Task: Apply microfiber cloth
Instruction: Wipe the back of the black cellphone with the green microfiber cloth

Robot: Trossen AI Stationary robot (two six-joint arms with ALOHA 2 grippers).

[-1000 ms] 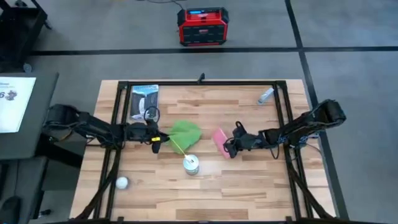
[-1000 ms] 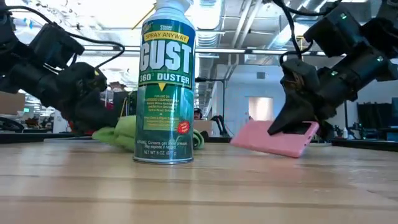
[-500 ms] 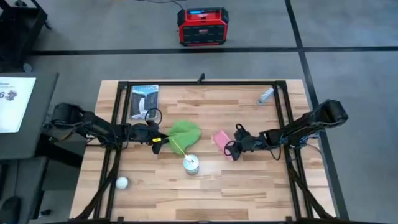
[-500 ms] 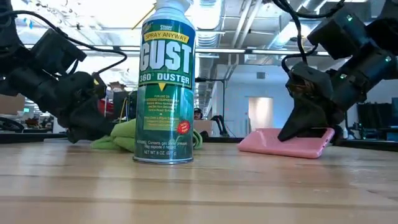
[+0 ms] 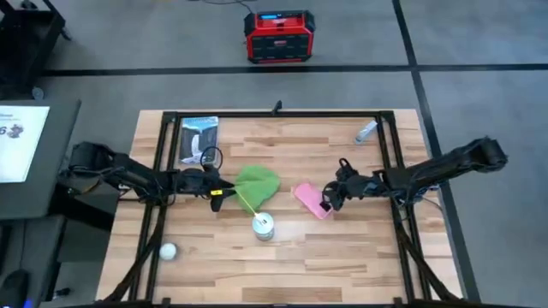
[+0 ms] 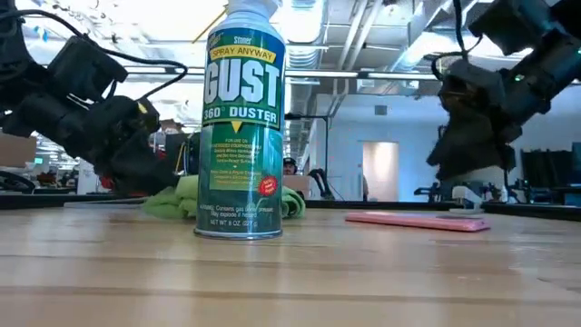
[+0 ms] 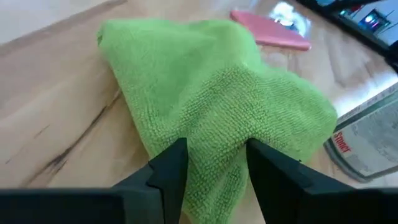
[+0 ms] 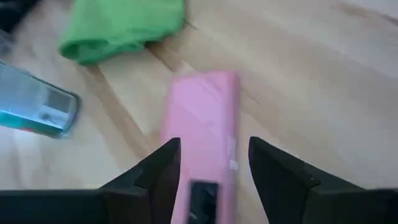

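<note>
Both arms were built of dark, near-black links joined by bulkier rounded joint housings. The left arm [image 5: 128, 174] carried a loop of thin black cable arching above its wrist and a small yellow marking near the gripper end (also visible as a yellow spot in the low view). The right arm [image 5: 437, 165] was slimmer along its forearm, with black cables trailing beside the wrist. A small green indicator light glowed on its upper housing in the low view. Each wrist view showed two matte black fingers [image 7: 168, 171] with angular, wedge-shaped profiles and flat inner faces.
</note>
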